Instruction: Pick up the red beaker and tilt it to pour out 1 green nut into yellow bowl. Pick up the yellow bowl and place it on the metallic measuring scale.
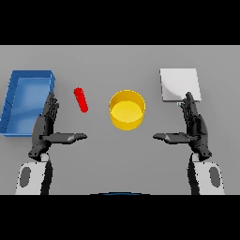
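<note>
Only 1 view is given, taken from the robot's head and directed steeply downward and forward onto the grey tabletop [117, 159]. The scene is seen from moderately close. The blue tray [10, 112] is framed near the left edge, the yellow bowl [126, 121] close to the centre, and the white scale [180, 84] toward the upper right. The left hand [47, 127] and the right hand [194, 126] are caught low in the frame, with their forearms entering from the lower edge. No shared region can be stated, since no 2nd view is supplied.
</note>
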`<control>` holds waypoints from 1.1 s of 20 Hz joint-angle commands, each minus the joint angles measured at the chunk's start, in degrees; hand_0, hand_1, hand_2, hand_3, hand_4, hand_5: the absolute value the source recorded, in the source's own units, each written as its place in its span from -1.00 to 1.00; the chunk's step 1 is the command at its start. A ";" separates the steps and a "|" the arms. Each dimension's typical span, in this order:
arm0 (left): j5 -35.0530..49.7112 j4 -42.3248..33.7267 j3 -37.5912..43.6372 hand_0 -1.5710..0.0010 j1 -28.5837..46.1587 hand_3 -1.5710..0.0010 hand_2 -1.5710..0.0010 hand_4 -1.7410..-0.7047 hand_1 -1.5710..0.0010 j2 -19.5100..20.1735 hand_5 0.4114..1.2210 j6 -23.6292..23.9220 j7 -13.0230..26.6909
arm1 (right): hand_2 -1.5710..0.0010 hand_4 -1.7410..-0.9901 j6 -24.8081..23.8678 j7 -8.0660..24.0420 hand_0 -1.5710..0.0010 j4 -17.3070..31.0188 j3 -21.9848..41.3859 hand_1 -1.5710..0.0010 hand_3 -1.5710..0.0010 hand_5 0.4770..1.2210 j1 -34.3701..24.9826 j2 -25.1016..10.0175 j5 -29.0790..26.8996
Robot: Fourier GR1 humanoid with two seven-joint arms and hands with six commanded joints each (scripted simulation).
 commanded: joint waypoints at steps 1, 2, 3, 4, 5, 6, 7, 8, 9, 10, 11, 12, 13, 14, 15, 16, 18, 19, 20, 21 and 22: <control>-0.06 -0.15 -0.15 1.00 0.21 1.00 1.00 0.16 1.00 -0.13 -0.39 0.06 -0.13 | 1.00 0.78 -0.09 -0.01 1.00 0.00 0.06 1.00 1.00 -0.73 -0.01 0.08 0.03; -0.20 -0.40 -0.40 1.00 0.54 1.00 1.00 0.16 1.00 -0.30 -0.39 0.09 -0.29 | 1.00 0.78 -0.15 -0.02 1.00 -0.01 0.16 1.00 1.00 -0.73 -0.01 0.18 0.12; -0.38 -0.72 -0.68 1.00 0.94 1.00 1.00 0.16 1.00 -0.50 -0.39 0.14 -0.43 | 1.00 0.78 -0.23 -0.01 1.00 -0.01 0.28 1.00 1.00 -0.73 -0.01 0.30 0.24; -0.59 -1.08 -0.99 1.00 1.37 1.00 1.00 0.16 1.00 -0.72 -0.39 0.21 -0.54 | 1.00 0.78 -0.33 0.00 1.00 -0.01 0.40 1.00 1.00 -0.73 -0.02 0.43 0.37; -0.80 -1.47 -1.32 1.00 1.83 1.00 1.00 0.16 1.00 -0.94 -0.39 0.30 -0.61 | 1.00 0.78 -0.44 0.01 1.00 -0.02 0.53 1.00 1.00 -0.73 -0.03 0.57 0.50; -1.04 -2.76 -1.88 1.00 2.99 1.00 1.00 0.16 1.00 -1.15 -0.39 0.34 -0.91 | 1.00 0.78 -0.62 -0.25 1.00 0.19 0.73 1.00 1.00 -0.73 0.09 0.88 0.76; -3.85 -5.82 -3.98 1.00 5.36 1.00 1.00 0.16 1.00 0.94 -0.39 -0.43 -1.92 | 1.00 0.78 -2.20 -4.45 1.00 -2.14 2.90 1.00 1.00 -0.73 1.78 -1.93 6.97; -6.20 -8.87 -6.09 1.00 7.63 1.00 1.00 0.15 1.00 1.73 -0.39 -0.70 -2.65 | 1.00 0.78 -3.27 -6.22 1.00 -3.61 4.93 1.00 1.00 -0.73 3.12 -2.82 11.16; -7.75 -11.16 -7.53 1.00 9.43 1.00 1.00 0.15 1.00 2.00 -0.39 -0.70 -2.15 | 1.00 0.80 -4.15 -6.10 1.00 -5.12 6.44 1.00 1.00 -0.73 3.71 -3.23 14.23; -8.34 -12.77 -8.13 1.00 10.61 1.00 1.00 0.16 1.00 2.63 -0.38 -1.04 -1.15 | 1.00 0.80 -4.53 -6.23 1.00 -5.93 7.17 1.00 1.00 -0.73 4.76 -3.52 15.79; -8.93 -13.96 -8.73 1.00 10.67 1.00 1.00 0.16 1.00 2.93 -0.39 -1.18 0.35 | 1.00 0.79 -4.70 -5.49 1.00 -6.86 7.94 1.00 1.00 -0.72 4.84 -3.20 16.67; -9.58 -13.98 -9.18 1.00 10.44 1.00 1.00 0.17 1.00 2.73 -0.39 -0.97 2.12 | 1.00 0.75 -4.62 -5.41 1.00 -7.19 8.08 1.00 1.00 -0.71 5.27 -3.25 16.85; -9.89 -14.29 -9.29 1.00 9.87 1.00 1.00 0.16 1.00 2.82 -0.40 -0.87 3.81 | 1.00 0.70 -4.02 -5.34 1.00 -7.50 7.98 1.00 1.00 -0.69 5.52 -3.10 15.89; -9.73 -14.24 -9.12 1.00 9.73 1.00 1.00 0.16 1.00 3.24 -0.40 -1.20 4.28 | 1.00 0.66 -3.47 -5.30 1.00 -7.57 7.83 1.00 1.00 -0.67 5.21 -3.35 15.32; -9.88 -13.44 -9.40 1.00 9.15 1.00 1.00 0.17 1.00 2.92 -0.41 -1.30 5.70 | 1.00 0.62 -2.78 -5.21 1.00 -7.98 7.86 1.00 1.00 -0.65 5.23 -3.63 14.83; -9.90 -12.09 -9.02 1.00 7.99 1.00 1.00 0.17 1.00 2.88 -0.41 -1.18 5.89 | 1.00 0.58 -2.52 -5.15 1.00 -7.72 7.93 1.00 1.00 -0.63 5.21 -3.54 14.64; -10.52 -8.71 -8.69 1.00 5.42 1.00 1.00 0.17 1.00 2.40 -0.42 -0.65 5.95 | 1.00 0.49 -1.70 -4.57 1.00 -7.91 7.46 1.00 1.00 -0.60 4.59 -3.60 13.22; -9.57 -6.90 -7.61 1.00 3.45 1.00 1.00 0.15 1.00 2.45 -0.43 -0.81 6.84 | 1.00 0.47 -0.95 -4.75 1.00 -8.01 7.36 1.00 1.00 -0.60 5.11 -3.67 12.32; -9.44 -4.62 -7.02 1.00 1.69 1.00 1.00 0.13 1.00 2.51 -0.42 -0.84 6.57 | 1.00 0.45 -0.78 -4.81 1.00 -8.07 7.63 1.00 1.00 -0.60 5.13 -3.35 12.21; -8.85 -1.57 -5.82 1.00 -0.41 1.00 1.00 0.10 1.00 2.86 -0.42 -1.05 6.04 | 1.00 0.42 -0.46 -5.72 1.00 -8.18 7.88 1.00 1.00 -0.60 5.80 -3.13 11.96; -8.63 1.01 -5.29 1.00 -1.76 1.00 1.00 0.09 1.00 2.76 -0.41 -1.18 4.58 | 1.00 0.40 -0.84 -5.40 1.00 -7.53 7.45 1.00 1.00 -0.59 5.34 -3.19 12.08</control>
